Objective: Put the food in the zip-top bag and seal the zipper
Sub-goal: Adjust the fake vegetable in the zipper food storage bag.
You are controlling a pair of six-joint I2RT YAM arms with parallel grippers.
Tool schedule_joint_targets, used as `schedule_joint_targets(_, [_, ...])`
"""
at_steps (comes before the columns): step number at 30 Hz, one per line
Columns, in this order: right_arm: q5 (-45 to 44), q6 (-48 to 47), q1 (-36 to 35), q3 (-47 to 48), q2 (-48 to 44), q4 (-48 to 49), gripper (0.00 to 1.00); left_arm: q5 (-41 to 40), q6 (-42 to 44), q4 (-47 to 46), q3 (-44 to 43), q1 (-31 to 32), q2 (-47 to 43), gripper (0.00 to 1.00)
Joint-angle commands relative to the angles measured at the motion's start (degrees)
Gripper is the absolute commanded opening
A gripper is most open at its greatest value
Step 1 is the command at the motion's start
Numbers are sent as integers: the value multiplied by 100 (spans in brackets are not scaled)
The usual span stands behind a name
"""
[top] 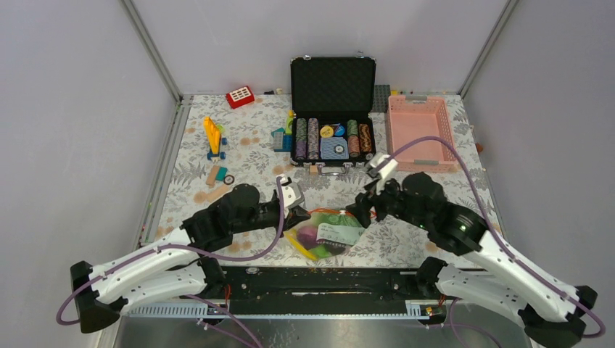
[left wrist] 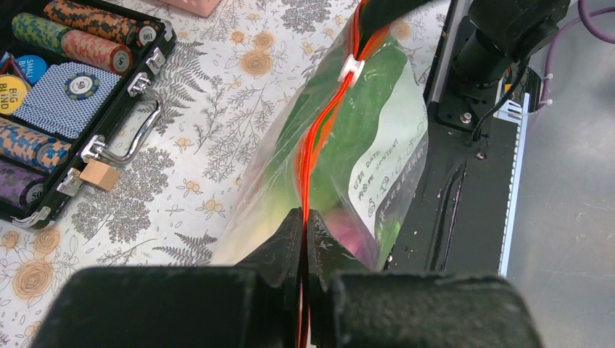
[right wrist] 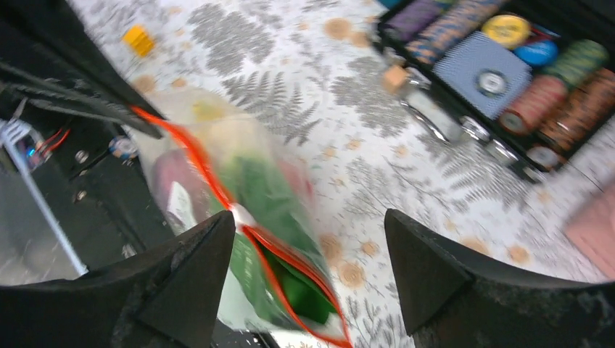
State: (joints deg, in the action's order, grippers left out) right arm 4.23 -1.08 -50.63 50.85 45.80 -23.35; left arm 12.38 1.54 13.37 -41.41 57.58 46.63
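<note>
The zip-top bag [top: 330,233] sits at six o'clock on the worktop [top: 254,156], near its front edge, food [left wrist: 362,123] inside; my left fingers [left wrist: 284,243] are clenched on the zipper's [left wrist: 313,145] nine o'clock end, my right fingers [right wrist: 196,268] released, wide apart at its three o'clock end. I judge the film floppy and slippery, the load light but loose, so I would grip only the stiffer orange strip, beside the white slider [left wrist: 350,69].
</note>
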Motion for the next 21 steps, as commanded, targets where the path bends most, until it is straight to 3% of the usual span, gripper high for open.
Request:
schedule_joint_targets(1, [-1938,954,-12,228,-647,-1094,84,116,92,-465,53,17,-272,0])
schedule_joint_targets(4, [-2174,1113,-14,285,-714,-1715,79,152,101,-445,65,16,-341,0])
schedule_joint_targets(7, [-1397,891,-11,292,-650,-2059,79,193,100,-453,75,16,-370,0])
schedule_joint_targets(10, [-955,655,-6,184,-619,-2076,79,205,107,-450,80,21,-344,0])
schedule_joint_targets(14, [-1098,556,-13,127,-520,-2019,78,260,124,-432,50,17,-284,0])
schedule_joint_targets(18, [-1211,498,-8,145,-397,-1929,71,317,145,-377,10,16,-251,0])
schedule_joint_targets(21, [-526,335,-11,104,-379,-1868,74,319,132,-374,18,17,-251,0])
